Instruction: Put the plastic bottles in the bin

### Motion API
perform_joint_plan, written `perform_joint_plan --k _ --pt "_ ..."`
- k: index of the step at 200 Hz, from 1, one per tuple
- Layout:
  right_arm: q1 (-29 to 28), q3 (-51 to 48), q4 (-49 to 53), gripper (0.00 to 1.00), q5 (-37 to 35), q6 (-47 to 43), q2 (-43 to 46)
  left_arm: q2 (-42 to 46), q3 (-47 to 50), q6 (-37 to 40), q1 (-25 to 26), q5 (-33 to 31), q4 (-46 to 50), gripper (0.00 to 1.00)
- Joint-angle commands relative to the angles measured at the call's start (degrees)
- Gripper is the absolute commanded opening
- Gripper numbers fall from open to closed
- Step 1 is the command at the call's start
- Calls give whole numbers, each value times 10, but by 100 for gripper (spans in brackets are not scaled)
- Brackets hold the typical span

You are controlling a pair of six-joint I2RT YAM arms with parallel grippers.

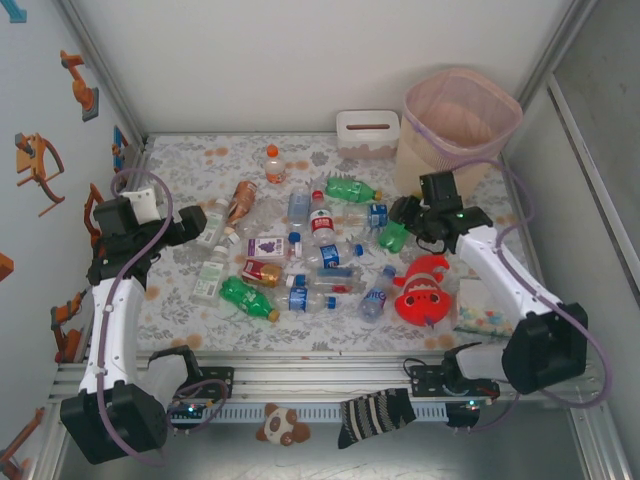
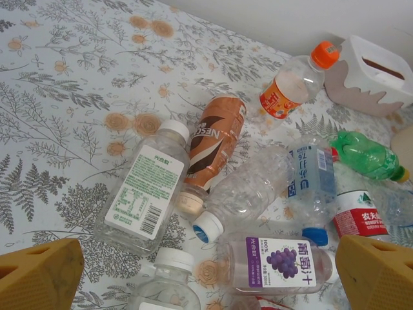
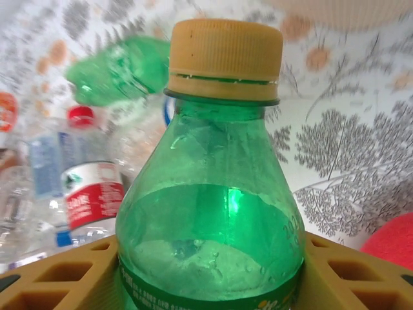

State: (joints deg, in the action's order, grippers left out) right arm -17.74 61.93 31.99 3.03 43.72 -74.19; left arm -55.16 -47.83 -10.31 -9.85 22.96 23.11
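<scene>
green bottle (image 3: 210, 213) clamped in our right gripper (image 1: 403, 225), left gripper (image 2: 206, 274) gaping empty; other bottles (image 1: 322, 225) litter the table (image 1: 180, 160), so we've barely started on the bin (image 1: 512, 105).

Small plastic bottles (image 1: 322, 225) strewn mid-worktop (image 1: 190, 160); tall pink lattice bin (image 1: 422, 163) behind, far right; white slotted box (image 1: 367, 135) just left.

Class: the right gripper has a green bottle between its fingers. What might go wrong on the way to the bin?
The right gripper grips the smooth green bottle on its rounded body, so it may slip out when lifted. The bin is tall; a low swing might knock the bottle against its rim.
</scene>
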Motion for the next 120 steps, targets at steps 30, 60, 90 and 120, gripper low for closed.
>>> perform_joint_plan --k 30,60,90,120 --pt "-2 188 129 58 -105 -131 32 -6 4 -3 -4 1 -11 99" --pt "1 296 146 58 -136 -187 11 -4 4 -1 -4 -3 -9 99" --pt "12 380 142 59 -175 -237 -28 -1 6 0 -4 -4 -7 99" --pt "33 464 126 59 -197 -292 -81 -3 6 0 -4 -5 -8 99"
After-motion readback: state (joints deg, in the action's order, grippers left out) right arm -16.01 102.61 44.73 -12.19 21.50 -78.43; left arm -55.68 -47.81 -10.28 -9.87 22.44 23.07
